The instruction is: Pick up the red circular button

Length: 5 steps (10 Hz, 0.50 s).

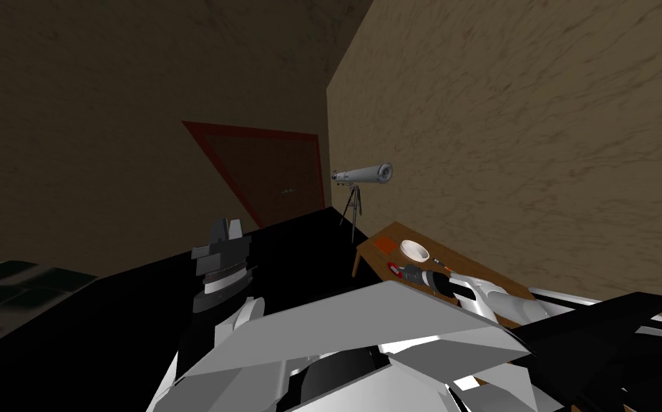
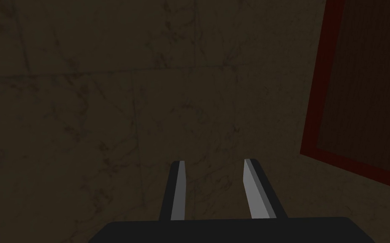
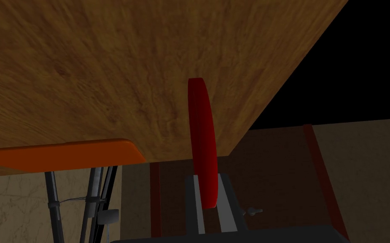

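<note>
The red circular button stands edge-on between the two fingers of my right gripper, which is shut on its flat faces, right by the wooden table top. In the head view the button shows as a small red spot near the table's near edge, at the tip of my right gripper. Whether the button touches the wood I cannot tell. My left gripper is held up to the left, away from the table, and it stands open and empty.
An orange flat mat and a white bowl lie on the table past the button. A grey telescope on a tripod stands beyond the table's far end. A red-framed door is in the back wall.
</note>
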Tool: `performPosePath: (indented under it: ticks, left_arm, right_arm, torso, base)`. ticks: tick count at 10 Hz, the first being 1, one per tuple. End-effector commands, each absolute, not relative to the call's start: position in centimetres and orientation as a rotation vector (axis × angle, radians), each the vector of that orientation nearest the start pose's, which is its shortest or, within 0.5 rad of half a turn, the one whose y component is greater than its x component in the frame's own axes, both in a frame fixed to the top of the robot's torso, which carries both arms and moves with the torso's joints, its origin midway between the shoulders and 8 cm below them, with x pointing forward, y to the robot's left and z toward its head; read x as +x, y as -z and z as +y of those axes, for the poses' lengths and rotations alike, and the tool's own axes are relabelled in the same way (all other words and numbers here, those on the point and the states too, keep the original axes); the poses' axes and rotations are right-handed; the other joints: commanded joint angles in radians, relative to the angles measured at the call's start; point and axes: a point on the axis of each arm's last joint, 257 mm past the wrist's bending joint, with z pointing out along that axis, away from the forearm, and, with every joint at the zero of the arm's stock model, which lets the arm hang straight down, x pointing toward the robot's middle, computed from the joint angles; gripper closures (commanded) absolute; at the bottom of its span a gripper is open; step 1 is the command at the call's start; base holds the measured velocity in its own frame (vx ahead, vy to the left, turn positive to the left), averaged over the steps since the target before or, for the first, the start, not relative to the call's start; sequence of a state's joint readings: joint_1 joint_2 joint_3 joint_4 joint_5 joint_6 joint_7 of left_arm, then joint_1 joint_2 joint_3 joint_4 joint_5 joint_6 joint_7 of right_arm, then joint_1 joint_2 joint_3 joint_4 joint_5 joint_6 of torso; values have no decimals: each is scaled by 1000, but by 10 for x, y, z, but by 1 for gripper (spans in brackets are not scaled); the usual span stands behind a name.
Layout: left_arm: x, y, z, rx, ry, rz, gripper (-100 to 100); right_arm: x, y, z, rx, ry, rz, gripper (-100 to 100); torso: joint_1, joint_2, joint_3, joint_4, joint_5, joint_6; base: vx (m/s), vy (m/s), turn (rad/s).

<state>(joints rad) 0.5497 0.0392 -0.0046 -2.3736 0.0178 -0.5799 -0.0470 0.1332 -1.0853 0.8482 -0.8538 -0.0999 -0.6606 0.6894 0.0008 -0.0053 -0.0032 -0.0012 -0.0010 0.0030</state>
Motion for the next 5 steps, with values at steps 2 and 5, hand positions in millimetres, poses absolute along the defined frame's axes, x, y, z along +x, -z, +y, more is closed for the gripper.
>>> performPosePath:
  ticks: [2,5]
  left_arm:
    - [307,-64,272,-520,1289,555,0]
    - [307,-64,272,-520,1289,555,0]
  right_arm:
    - [236,476,-503,-387,-198,2377,0]
    - [230,466,-512,-399,-204,2382,100]
  torso:
    - [0,0,0,0,0,0]
    - [2,0,0,0,1,1]
  base:
    - [0,0,0]
    - [3,29,-70]
